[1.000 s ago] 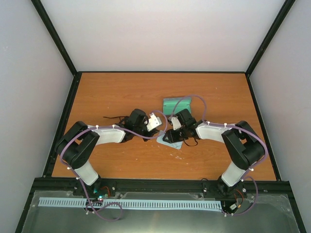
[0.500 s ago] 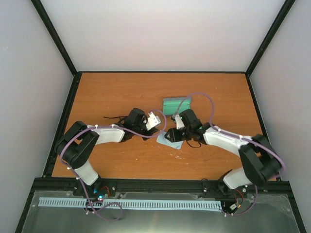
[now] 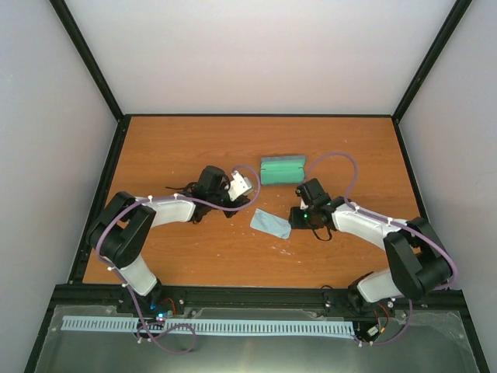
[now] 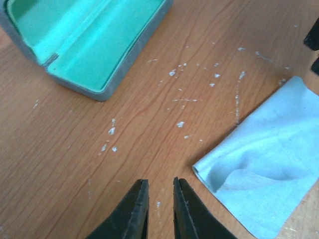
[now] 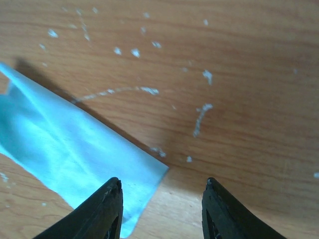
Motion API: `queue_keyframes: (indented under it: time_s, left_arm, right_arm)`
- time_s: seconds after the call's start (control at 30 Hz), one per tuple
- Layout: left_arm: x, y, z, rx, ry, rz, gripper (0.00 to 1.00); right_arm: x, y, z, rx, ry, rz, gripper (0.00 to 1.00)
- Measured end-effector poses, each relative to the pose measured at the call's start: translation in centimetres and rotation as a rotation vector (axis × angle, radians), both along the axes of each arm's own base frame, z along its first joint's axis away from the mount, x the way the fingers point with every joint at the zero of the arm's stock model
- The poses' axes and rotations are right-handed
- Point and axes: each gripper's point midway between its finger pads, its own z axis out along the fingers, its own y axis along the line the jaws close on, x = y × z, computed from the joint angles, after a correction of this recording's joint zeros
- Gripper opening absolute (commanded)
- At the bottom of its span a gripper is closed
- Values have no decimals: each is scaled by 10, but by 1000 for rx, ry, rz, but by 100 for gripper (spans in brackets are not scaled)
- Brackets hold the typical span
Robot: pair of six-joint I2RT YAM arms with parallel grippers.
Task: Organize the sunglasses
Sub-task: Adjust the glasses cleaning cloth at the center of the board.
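Observation:
The open grey-blue case [image 3: 282,169] [image 4: 84,42] with its green lining lies at mid table. The pale blue cloth [image 3: 270,223] [image 4: 269,169] [image 5: 65,144] lies flat in front of it. My left gripper [image 3: 231,207] [image 4: 158,180] hovers low over bare wood between case and cloth, its jaws a narrow gap apart and empty. My right gripper [image 3: 296,224] [image 5: 162,181] is part open at the cloth's right corner, holding nothing. A thin black piece [image 3: 177,189] shows beside the left arm; I cannot tell if it is the sunglasses.
The wooden table [image 3: 194,148] is scuffed with white flecks. A black frame rail [image 3: 78,241] runs along its left edge, with white walls behind and at both sides. The right gripper's dark tips [image 4: 314,45] show at the right edge of the left wrist view.
The right arm has drawn back to the right, off the cloth and away from the case, its jaws widening. The left gripper has moved only a little and narrowed slightly.

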Motion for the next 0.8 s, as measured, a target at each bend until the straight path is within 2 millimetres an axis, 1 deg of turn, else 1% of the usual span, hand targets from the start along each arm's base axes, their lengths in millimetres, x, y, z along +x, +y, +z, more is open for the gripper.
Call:
queue_keyframes:
  time_s: [0.1, 0.23, 0.33, 0.47, 0.57, 0.67, 0.8]
  left_arm:
    - [-5, -5, 0, 7, -21, -53, 17]
    - [-11, -10, 0, 42, -80, -130, 18]
    - [-13, -11, -1, 71, -128, -183, 18]
    - [-15, -11, -3, 111, -184, -242, 18]
    - [-17, -9, -7, 146, -213, -289, 21]
    - [-20, -8, -11, 187, -256, -354, 23]
    - [-25, -9, -16, 237, -322, -447, 24]
  right_arm:
    - [-6, -5, -13, -20, 43, -19, 41]
    - [-9, -5, -22, -25, 76, -40, 40]
    - [-9, -5, -26, -25, 91, -50, 40]
    - [-7, -2, -26, -10, 89, -57, 39]
    - [-4, 1, -26, 2, 85, -60, 33]
    - [-1, 5, -26, 12, 85, -64, 25]
    - [2, 11, -28, 24, 87, -62, 15]
